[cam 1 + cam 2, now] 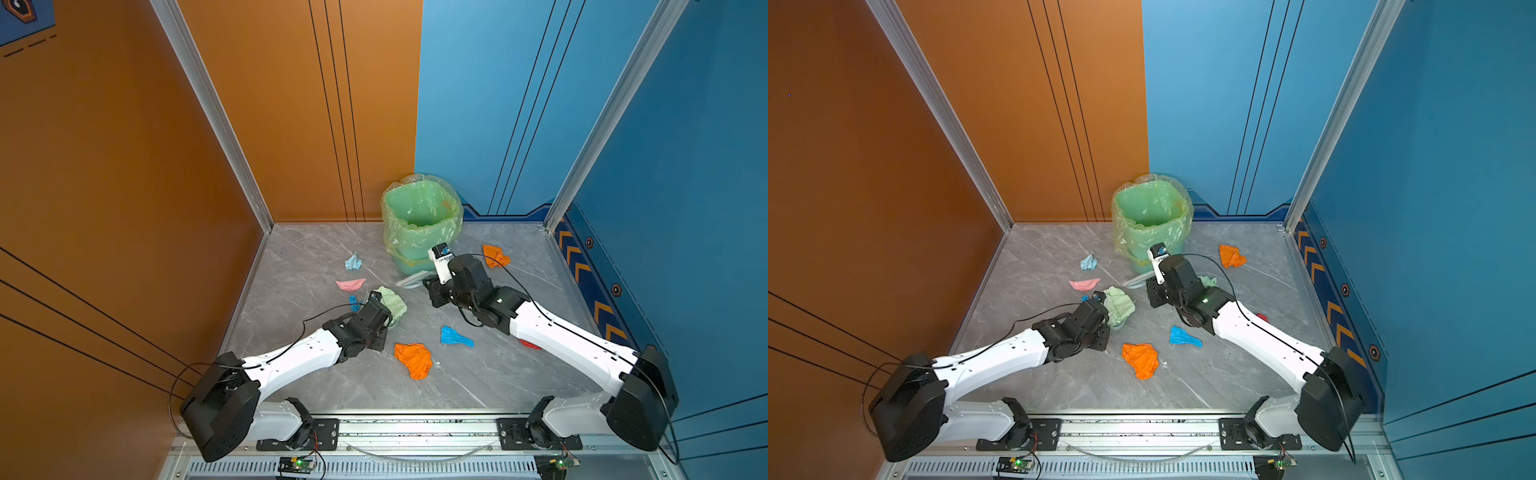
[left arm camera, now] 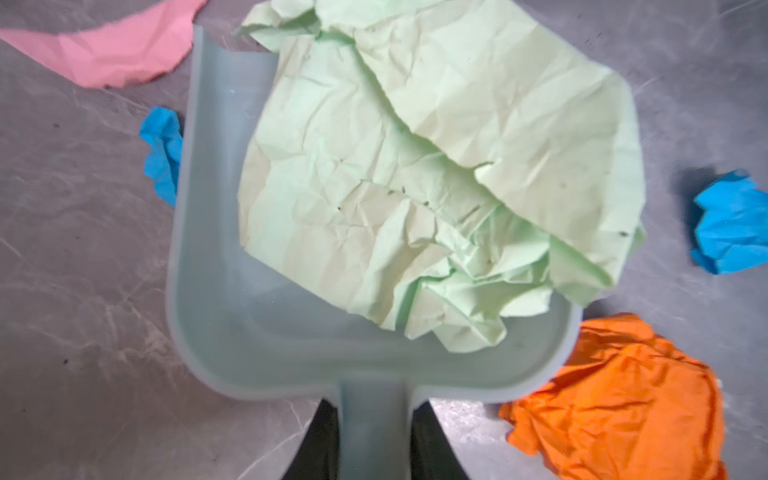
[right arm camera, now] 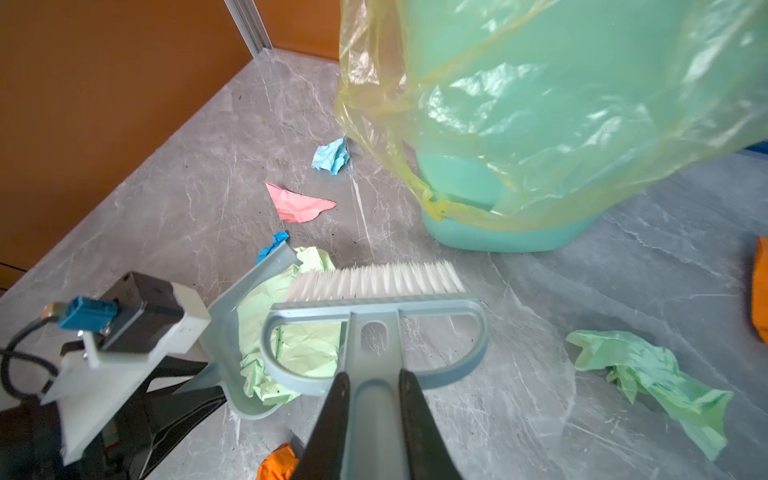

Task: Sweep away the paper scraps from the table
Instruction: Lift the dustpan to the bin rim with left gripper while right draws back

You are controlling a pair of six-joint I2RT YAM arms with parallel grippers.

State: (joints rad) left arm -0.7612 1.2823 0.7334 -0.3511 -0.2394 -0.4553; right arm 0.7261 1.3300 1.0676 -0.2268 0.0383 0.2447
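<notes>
My left gripper (image 2: 374,419) is shut on the handle of a grey-blue dustpan (image 2: 216,249) resting on the table (image 1: 316,386). A pale green paper wad (image 2: 415,166) lies in the pan. My right gripper (image 3: 372,386) is shut on the handle of a white-bristled brush (image 3: 374,282), whose bristles are up in the air, clear of the pan and that wad. Loose paper scraps lie around: orange (image 1: 413,359), bright blue (image 1: 455,336), pink (image 1: 350,284), light blue (image 1: 353,262), a small blue one (image 2: 162,153) beside the pan, another orange (image 1: 494,255), and green (image 3: 648,374).
A green bin (image 1: 419,220) with a translucent liner stands at the back centre, just beyond the brush. A red scrap (image 1: 528,344) peeks from under the right arm. Orange and blue walls with aluminium rails close in the table's sides and back.
</notes>
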